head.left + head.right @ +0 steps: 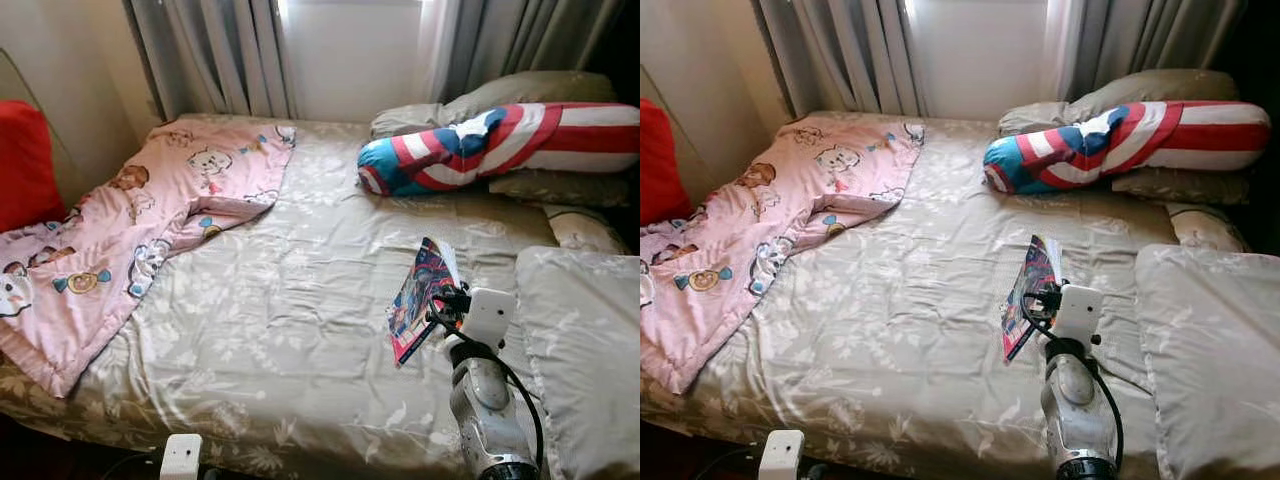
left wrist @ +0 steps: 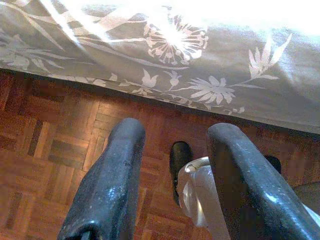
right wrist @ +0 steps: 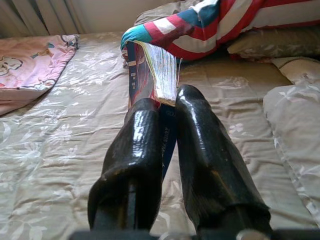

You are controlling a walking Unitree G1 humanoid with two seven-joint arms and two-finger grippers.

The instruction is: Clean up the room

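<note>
Right gripper [image 3: 162, 150] clamped on a thin comic book [image 1: 422, 292], held up over the bed [image 1: 300, 330], lower right of centre in the head views.

Book: one. Glossy cover, slim, pages fanning loose at the top edge in the right wrist view; likely light, floppy and a bit slick, so it may sag or slide. The hold sits low on it, cover side against one finger; a grip nearer the spine looks steadier. Left gripper [image 2: 175, 185] hangs low beside the bed edge, fingers spread apart with nothing between them, wooden floor [image 2: 45, 155] below. Count on the bed: one pink cartoon blanket [image 1: 140, 220] at upper left, one striped red, white and blue bolster [image 1: 490, 145] at upper right, roughly four beige pillows [image 1: 580, 340] down the right side. One red cushion [image 1: 25, 165] at far left.
</note>
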